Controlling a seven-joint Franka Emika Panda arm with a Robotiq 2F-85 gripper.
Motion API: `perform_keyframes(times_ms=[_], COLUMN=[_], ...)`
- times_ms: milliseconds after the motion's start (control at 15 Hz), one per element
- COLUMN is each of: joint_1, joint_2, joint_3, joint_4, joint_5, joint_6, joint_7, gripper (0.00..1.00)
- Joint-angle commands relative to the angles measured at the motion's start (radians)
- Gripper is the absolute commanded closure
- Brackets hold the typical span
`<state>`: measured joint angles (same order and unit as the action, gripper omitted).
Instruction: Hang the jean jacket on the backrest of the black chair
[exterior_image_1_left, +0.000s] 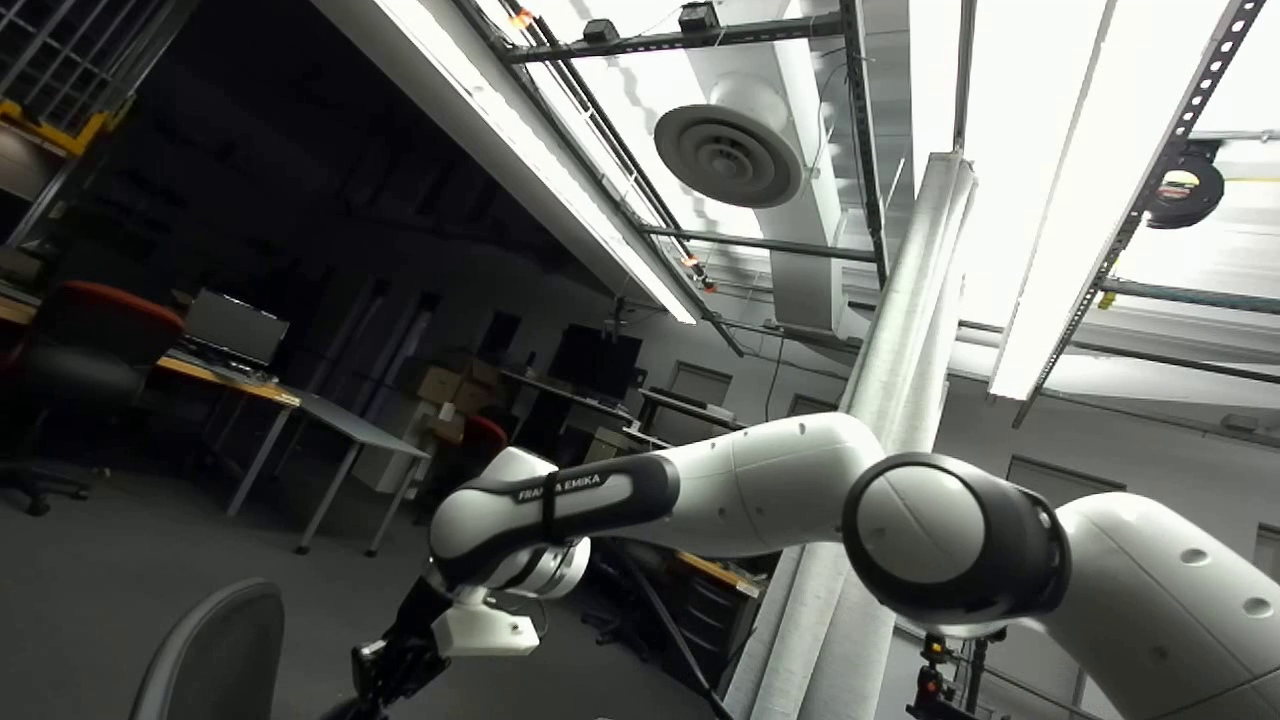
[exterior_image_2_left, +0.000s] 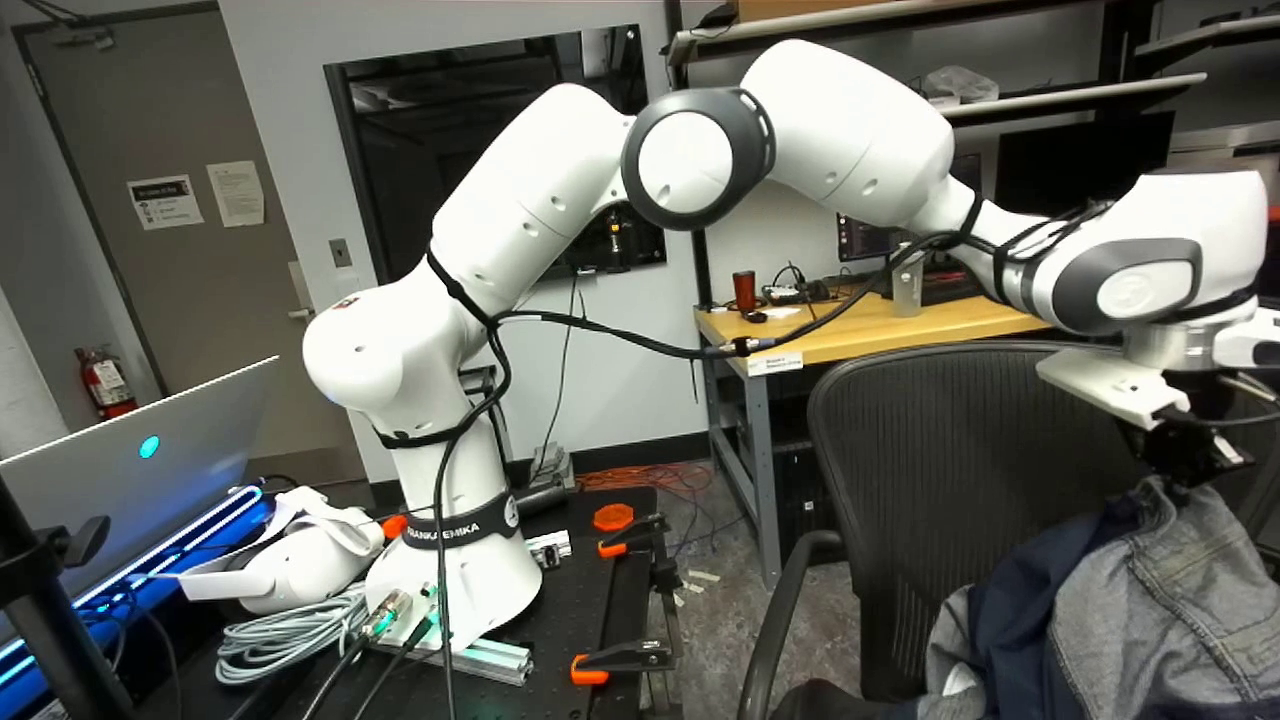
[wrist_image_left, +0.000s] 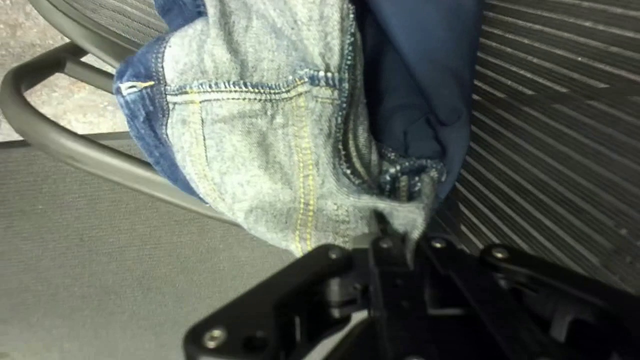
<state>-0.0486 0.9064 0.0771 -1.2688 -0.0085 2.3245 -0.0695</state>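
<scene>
Your arm arched, elbow raised, forearm sloping down to wrist. Your gripper hangs below wrist, pointing down, jaws pinched close together.

In an exterior view we're tipped steeply up and rolled well off level, the arm looming close, ceiling lights crowding the top, just the crown of the black chair poking in at lower left! Now nearly level, side-on, in an exterior view set back enough to catch that arm from base to wrist, facing the door. Arm and black chair show in both exterior views. And the wrist view, right in tight, peers past the gripper onto the jean jacket; in an exterior view the jean jacket shows too, farther off.
</scene>
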Motion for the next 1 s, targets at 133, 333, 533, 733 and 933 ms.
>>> perform_keyframes(times_ms=[133,333,533,733,933], joint_1=[0.053,0.076,0.103,0.124,0.147], joint_2=[-0.244,-0.312,-0.351,-0.345,-0.304], joint_3=[-0.003,0.008,0.012,0.021,0.029], joint_4=[-0.138,-0.107,-0.040,0.105,0.275], joint_5=[0.019,0.029,0.025,0.030,0.029], joint_6=[-0.070,-0.187,-0.300,-0.444,-0.577], joint_7=[0.041,0.048,0.052,0.044,0.040], gripper=[0.99,0.99,0.99,0.99,0.99])
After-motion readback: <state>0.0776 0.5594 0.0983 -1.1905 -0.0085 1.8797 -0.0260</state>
